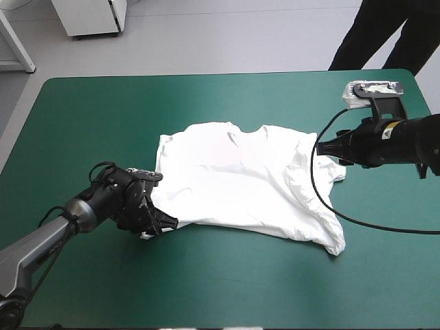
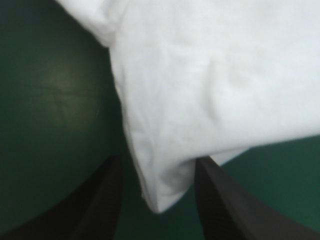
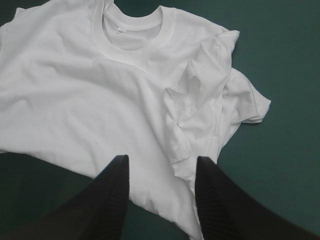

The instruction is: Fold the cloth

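Observation:
The white T-shirt (image 1: 240,179) lies spread on the teal-green cover, collar (image 3: 132,30) toward the far edge, front up. Its right sleeve (image 3: 200,100) is crumpled and folded in on the body. My left gripper (image 1: 161,224) sits low at the shirt's near-left corner. In the left wrist view that gripper (image 2: 157,172) is open, and the corner of the hem (image 2: 160,190) lies between its fingers. My right gripper (image 1: 323,146) hovers at the shirt's right side, above the bunched sleeve. In the right wrist view it (image 3: 161,161) is open with white cloth under its fingertips.
The teal-green cover (image 1: 227,289) shows as a wide band between the shirt and the table's near edge, and another band (image 1: 89,117) lies to the shirt's left. The shirt's near-right corner (image 1: 333,244) points toward the table's near edge.

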Available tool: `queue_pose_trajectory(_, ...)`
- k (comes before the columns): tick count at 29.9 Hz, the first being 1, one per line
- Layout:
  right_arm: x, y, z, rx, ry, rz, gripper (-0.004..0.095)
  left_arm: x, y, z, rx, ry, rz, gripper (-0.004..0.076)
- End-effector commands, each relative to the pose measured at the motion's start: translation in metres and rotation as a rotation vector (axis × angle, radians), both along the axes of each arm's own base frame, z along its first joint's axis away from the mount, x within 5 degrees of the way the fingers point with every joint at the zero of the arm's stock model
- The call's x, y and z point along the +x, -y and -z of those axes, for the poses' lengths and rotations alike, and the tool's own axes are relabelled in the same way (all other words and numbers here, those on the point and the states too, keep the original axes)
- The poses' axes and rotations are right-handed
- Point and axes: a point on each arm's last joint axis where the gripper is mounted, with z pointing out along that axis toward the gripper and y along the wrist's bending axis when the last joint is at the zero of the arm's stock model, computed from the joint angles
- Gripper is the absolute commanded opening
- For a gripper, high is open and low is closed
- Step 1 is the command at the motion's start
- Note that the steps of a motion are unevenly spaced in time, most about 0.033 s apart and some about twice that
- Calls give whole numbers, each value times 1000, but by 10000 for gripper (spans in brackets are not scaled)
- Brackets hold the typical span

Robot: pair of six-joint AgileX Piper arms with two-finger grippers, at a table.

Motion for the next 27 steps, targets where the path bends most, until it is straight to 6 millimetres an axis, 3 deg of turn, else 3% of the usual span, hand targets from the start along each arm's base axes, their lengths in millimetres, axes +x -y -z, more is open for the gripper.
queue_pose_trajectory(1, -10, 3, -14, 6, 56, 3, 375, 7, 7, 2, -21, 22, -1, 335)
queue_pose_trajectory(9, -9, 4, -7, -16, 35, 6, 374, 16, 12, 32, 29, -79, -3, 307)
queue_pose_trajectory(11, -9, 3, 3, -16, 3, 1, 374, 16, 12, 32, 27, -75, -2, 174)
queue_pose_trajectory(13, -11, 3, 19, -19, -53, -2, 375, 17, 12, 32, 24, -69, -2, -23)
queue_pose_trajectory(21, -8, 5, 103, -90, -263, 2, 379, 18, 13, 32, 20, -61, 0, -22)
queue_pose_trajectory(27, -10, 7, 149, -97, -318, 45, 379, 18, 13, 32, 21, -61, 10, -22)
